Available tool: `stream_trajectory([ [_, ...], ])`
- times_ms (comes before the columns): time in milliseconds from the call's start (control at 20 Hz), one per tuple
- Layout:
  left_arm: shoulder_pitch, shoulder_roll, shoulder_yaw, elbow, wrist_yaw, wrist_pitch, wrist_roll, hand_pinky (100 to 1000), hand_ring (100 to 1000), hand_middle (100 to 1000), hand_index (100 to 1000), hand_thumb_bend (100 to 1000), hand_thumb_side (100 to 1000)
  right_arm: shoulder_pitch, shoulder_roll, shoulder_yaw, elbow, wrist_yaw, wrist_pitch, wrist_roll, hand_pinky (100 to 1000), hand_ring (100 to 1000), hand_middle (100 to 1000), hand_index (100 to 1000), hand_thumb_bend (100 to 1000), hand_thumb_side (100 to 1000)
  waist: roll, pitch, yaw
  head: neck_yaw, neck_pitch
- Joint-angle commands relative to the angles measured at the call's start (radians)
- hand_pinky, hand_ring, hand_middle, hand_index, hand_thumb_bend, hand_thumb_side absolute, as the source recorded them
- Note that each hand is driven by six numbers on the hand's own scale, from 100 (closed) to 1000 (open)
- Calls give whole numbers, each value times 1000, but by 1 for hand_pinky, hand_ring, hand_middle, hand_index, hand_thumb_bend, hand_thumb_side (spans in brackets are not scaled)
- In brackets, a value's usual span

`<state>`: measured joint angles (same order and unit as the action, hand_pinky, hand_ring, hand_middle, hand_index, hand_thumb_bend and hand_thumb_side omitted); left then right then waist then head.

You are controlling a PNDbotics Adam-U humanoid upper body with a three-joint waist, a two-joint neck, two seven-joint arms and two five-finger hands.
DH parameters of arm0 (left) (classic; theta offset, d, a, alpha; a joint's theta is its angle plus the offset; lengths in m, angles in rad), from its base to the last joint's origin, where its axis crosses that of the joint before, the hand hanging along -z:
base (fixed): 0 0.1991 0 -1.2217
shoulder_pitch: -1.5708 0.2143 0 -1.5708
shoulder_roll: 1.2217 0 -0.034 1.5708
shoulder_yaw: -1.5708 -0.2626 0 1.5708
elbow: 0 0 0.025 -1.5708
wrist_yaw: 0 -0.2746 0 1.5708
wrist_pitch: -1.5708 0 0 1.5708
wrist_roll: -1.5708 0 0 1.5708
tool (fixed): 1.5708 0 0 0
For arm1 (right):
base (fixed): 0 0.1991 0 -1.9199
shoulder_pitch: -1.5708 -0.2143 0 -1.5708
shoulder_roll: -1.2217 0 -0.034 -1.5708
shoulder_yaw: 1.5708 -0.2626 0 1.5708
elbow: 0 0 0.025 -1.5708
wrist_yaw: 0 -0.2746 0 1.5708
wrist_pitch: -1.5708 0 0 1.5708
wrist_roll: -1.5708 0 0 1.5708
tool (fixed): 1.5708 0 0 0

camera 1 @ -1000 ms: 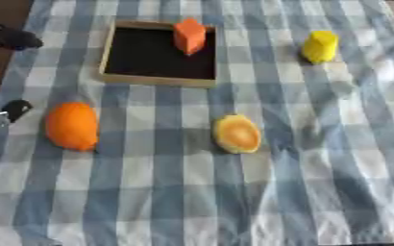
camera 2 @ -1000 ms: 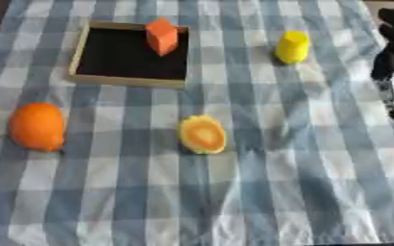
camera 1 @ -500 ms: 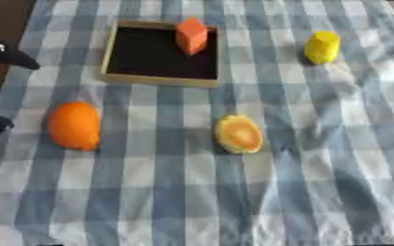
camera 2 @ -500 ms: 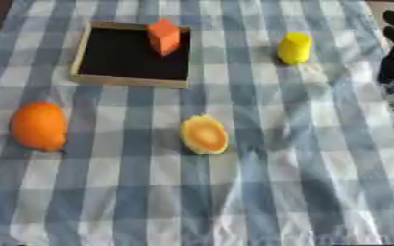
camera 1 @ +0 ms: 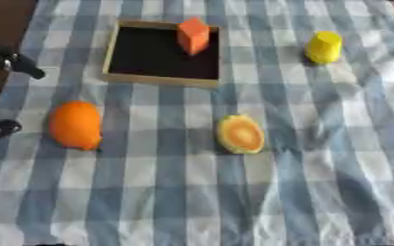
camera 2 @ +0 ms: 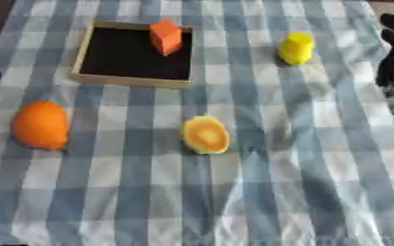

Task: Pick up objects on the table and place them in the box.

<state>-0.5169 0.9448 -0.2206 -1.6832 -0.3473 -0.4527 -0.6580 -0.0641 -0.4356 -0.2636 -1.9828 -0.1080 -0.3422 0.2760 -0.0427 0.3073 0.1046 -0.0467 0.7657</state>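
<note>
A wooden box (camera 1: 110,47) with a black floor stands at the back left of the checked cloth. An orange block (camera 1: 193,34) sits inside it at the far right corner. On the cloth lie a yellow object (camera 1: 323,46) at the back right, an orange fruit (camera 1: 74,124) at the left and a halved orange-yellow fruit (camera 1: 240,135) in the middle. My left hand (camera 1: 12,63) shows at the left edge beside the fruit, open, fingers spread and holding nothing. My right hand (camera 2: 392,72) hangs at the right edge, apart from the yellow object.
The blue and white checked cloth (camera 1: 234,202) is wrinkled at the right and front. A strip of bare dark table (camera 1: 3,24) shows along the far left edge.
My left hand has drawn back toward the left edge and slightly nearer. The objects and my right hand have stayed put.
</note>
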Motion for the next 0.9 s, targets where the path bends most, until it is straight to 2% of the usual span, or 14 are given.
stream_trajectory([
  [50,-23,-6,-11,8,-47,-64,-51,873,883,785,949,252,478,-2,-13,-2,-17,-4,-2,7,1000,1000,339,893,100,470,-2,-24,-1,3,4],
  [150,-31,-23,-26,17,-67,-61,-39,869,882,786,951,226,503,-3,-12,-1,-17,-4,-1,9,1000,1000,339,893,100,470,-2,-23,-1,5,4],
  [300,-44,-42,-44,34,-83,-55,-42,874,887,795,954,240,526,-5,-10,-1,-17,-5,2,12,1000,1000,338,893,100,470,-2,-22,0,7,4],
  [600,-69,-70,-60,76,-135,-46,-60,895,903,819,966,294,509,-5,-5,0,-17,-4,11,20,1000,1000,337,894,100,470,1,-20,2,11,4],
  [700,-80,-81,-60,91,-157,-39,-57,897,904,820,966,316,470,-5,-4,0,-17,-4,13,22,1000,1000,336,894,100,470,2,-20,3,14,4],
  [900,-91,-104,-65,107,-190,-32,-32,893,902,817,963,298,460,-5,0,3,-17,-1,18,31,1000,1000,335,895,100,470,3,-18,4,24,4],
])
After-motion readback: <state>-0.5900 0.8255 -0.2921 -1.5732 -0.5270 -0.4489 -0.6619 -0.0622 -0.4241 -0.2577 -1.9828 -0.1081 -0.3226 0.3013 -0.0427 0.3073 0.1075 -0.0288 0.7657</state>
